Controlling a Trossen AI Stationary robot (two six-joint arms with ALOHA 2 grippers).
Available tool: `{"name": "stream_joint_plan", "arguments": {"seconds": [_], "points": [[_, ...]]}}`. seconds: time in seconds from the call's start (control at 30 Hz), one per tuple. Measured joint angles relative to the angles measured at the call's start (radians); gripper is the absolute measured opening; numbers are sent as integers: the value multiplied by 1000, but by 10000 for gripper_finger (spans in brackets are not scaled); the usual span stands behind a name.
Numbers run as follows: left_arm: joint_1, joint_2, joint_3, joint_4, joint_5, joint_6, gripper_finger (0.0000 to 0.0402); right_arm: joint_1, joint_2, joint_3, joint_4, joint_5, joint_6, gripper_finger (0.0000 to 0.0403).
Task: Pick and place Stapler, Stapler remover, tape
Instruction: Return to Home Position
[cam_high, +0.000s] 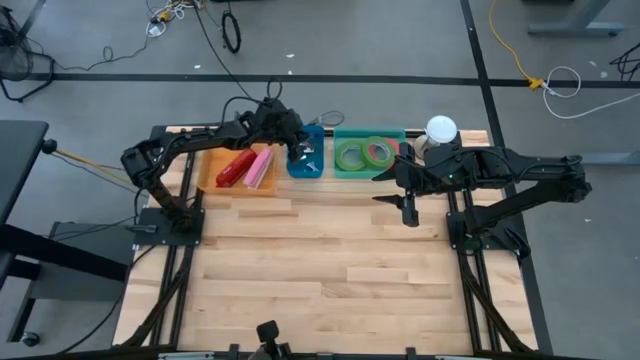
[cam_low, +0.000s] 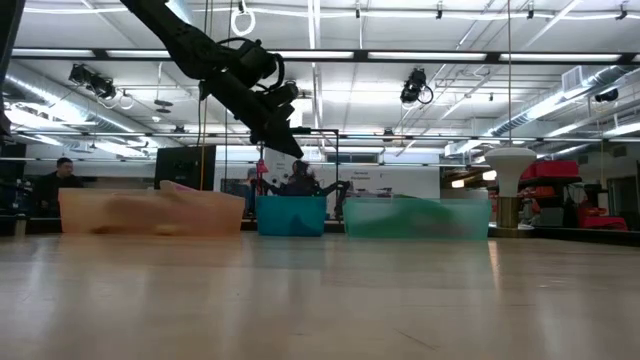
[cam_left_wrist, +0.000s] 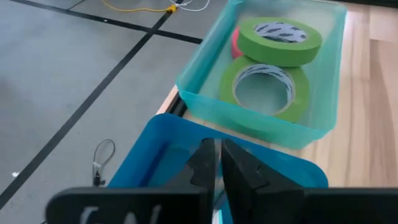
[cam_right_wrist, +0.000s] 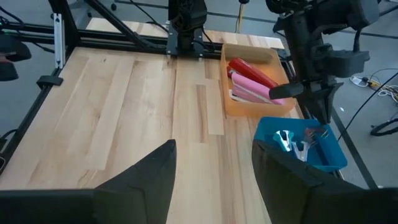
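Spanning pale wood planks, the counter (cam_high: 320, 260) held the flat tape rings (cam_left_wrist: 280, 40) inside a translucent green bin (cam_left_wrist: 249, 121); left tool (cam_left_wrist: 219, 149) hung pressed together above a blue bin (cam_left_wrist: 155, 140), right tool (cam_right_wrist: 214, 155) spread.

Both staplers are lying side by side in the orange bin (cam_right_wrist: 249, 107), the red stapler (cam_right_wrist: 252, 70) right up against the pink stapler (cam_right_wrist: 254, 91). The staple removers (cam_right_wrist: 297, 142) are sitting in a little jumble in the blue bin (cam_right_wrist: 324, 159) next door, too tangled to tell apart. The tape's hanging out in the teal bin (cam_left_wrist: 249, 121): a flat green roll (cam_left_wrist: 302, 90) is lying on the bottom, a tilted green roll (cam_left_wrist: 280, 50) is resting partly on it, and the red-pink roll (cam_left_wrist: 236, 43) is peeking out behind.
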Motion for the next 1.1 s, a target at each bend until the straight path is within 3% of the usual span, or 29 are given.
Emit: {"name": "stream_joint_plan", "arguments": {"seconds": [0.33,0.5,0.8,1.1], "points": [[-21,0,0,-6,0,-12,130,0,0,0,0,0,0,210],[-60,-19,0,-12,0,-11,158,0,0,0,0,0,0,210],[-147,-111,0,-77,0,-47,138,0,-1,0,32,0,53,190],[-210,-172,2,-95,1,-65,106,0,-13,0,32,8,45,87]]}}
